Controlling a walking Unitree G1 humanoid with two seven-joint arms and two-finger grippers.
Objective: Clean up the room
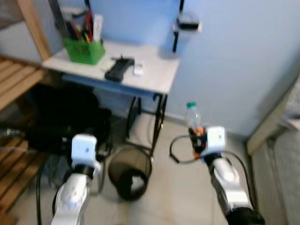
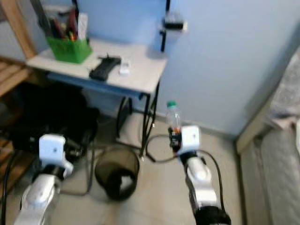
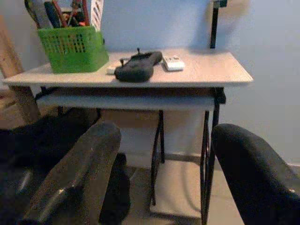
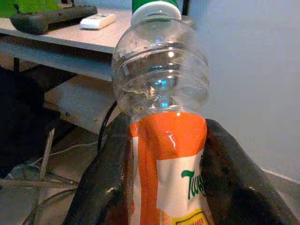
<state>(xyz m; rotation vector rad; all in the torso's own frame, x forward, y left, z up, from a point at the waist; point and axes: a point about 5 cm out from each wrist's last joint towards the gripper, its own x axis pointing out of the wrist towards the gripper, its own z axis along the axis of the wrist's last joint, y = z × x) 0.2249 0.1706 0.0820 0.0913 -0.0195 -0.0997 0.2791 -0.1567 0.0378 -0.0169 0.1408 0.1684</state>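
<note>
The right gripper (image 4: 164, 187) is closed around a clear plastic bottle (image 4: 161, 108), its two black fingers (image 4: 101, 178) pressed against either side of the orange label. The bottle stands upright in the grip, looks empty above the label, and carries a green cap (image 1: 191, 105). In the head views the right gripper holds the bottle up in the air over the tiled floor (image 1: 183, 187), to the right of the table's legs and in front of the pale blue wall (image 1: 234, 61).

The left gripper (image 3: 164, 173) holds nothing; its fingers (image 3: 79, 178) are spread wide apart and point toward the underside of the table. In the left eye view the left arm (image 1: 77, 187) is raised at the lower left, above a heap of black items (image 1: 61, 122) under the table.

Between the two arms, on the floor, stands a black mesh wastebasket (image 1: 130, 173) with something white lying in its bottom. It sits just beside the front right leg of a small white table (image 1: 154, 70) with a black metal frame. On the tabletop are a green basket (image 1: 83, 49) full of pens and tools at the back left, a black handheld controller (image 1: 119, 69) near the middle, and a small white remote (image 1: 138, 70) just beside it. A black cable (image 1: 176, 150) loops over the floor close to the bottle. A wooden slatted frame (image 1: 18, 79) runs along the left edge, and the edge of a bed (image 2: 276, 140) shows at the right.
</note>
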